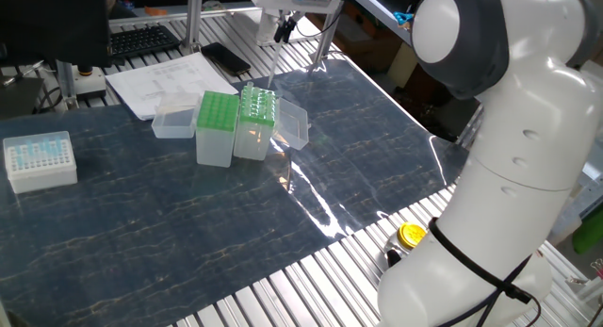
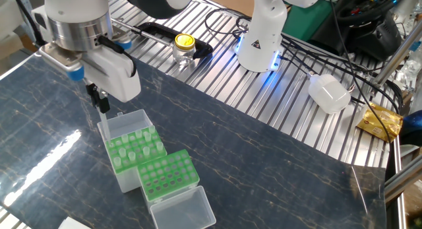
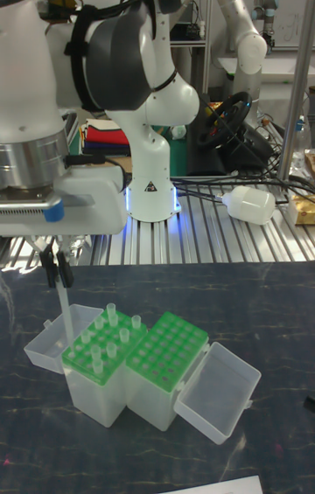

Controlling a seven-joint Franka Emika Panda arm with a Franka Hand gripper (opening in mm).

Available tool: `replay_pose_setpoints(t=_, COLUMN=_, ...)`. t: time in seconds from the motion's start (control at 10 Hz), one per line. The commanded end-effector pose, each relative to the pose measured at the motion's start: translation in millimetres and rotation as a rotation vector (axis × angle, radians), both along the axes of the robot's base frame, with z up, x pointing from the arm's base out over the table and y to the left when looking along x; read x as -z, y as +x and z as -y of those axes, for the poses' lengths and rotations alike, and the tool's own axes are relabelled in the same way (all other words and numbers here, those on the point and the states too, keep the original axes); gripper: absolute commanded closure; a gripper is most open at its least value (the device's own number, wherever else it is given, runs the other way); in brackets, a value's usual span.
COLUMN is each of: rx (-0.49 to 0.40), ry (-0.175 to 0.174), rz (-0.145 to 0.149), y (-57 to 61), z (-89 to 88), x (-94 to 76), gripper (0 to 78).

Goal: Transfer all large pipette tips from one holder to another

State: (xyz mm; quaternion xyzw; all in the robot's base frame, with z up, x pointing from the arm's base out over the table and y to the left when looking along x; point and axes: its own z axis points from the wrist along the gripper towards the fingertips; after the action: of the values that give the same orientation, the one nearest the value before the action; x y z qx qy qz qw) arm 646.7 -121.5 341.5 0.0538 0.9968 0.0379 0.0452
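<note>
In the tall fixed view, nearest to us on the dark marbled surface [image 3: 262, 459] stand two green-topped racks side by side, touching. The right-hand rack [image 3: 166, 358] shows only bare holes, its clear lid [image 3: 219, 393] hinged open toward us. The left-hand rack [image 3: 98, 352] carries the large pipette tips [image 3: 112, 330], standing upright in scattered positions, and its own lid [image 3: 51, 341] is folded back on the far left.

Just above the left rack's left corner we see the pincer [image 3: 55, 269], its dark fingers drawn close on a single large tip [image 3: 63, 306] that hangs straight down, point toward the rack's rear edge. Whether that point touches the rack or floats just over it we cannot tell. The wrist above is vertical, a white block with a blue ring, and the arm's grey-and-white links fill the upper left of this view, cut off by the frame.

In the other fixed view the pincer [image 2: 99, 100] sits over the lid side of the tip-bearing rack [image 2: 134, 150], the held tip hardly discernible against the clear plastic. In one fixed view the pincer [image 1: 283, 28] is small and distant, and the robot's white body blocks the right side.

Farther back, on the ribbed metal bench, we see a yellow-capped jar [image 2: 182, 49], a white bottle [image 3: 249, 205] lying on its side, and a second robot's base [image 3: 153, 188]. A white box of small blue tips [image 1: 38, 159] stands well apart from the racks.
</note>
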Motion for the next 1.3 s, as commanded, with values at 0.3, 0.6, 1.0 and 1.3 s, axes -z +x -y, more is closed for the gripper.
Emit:
replay_pose_setpoints(t=0.3, rx=-0.002, ry=-0.006, rz=0.013, y=-0.1, z=6.4, x=3.4, gripper=76.4)
replay_pose_setpoints(t=0.6, rx=0.002, ry=-0.004, rz=0.005, y=-2.5, z=8.9, x=5.8, gripper=76.4)
replay_pose_setpoints(t=1.0, rx=0.003, ry=-0.003, rz=0.001, y=-5.1, z=9.3, x=6.7, gripper=76.4)
replay_pose_setpoints(t=1.3, rx=0.013, ry=-0.001, rz=0.006, y=-10.3, z=6.1, x=11.2, gripper=76.4)
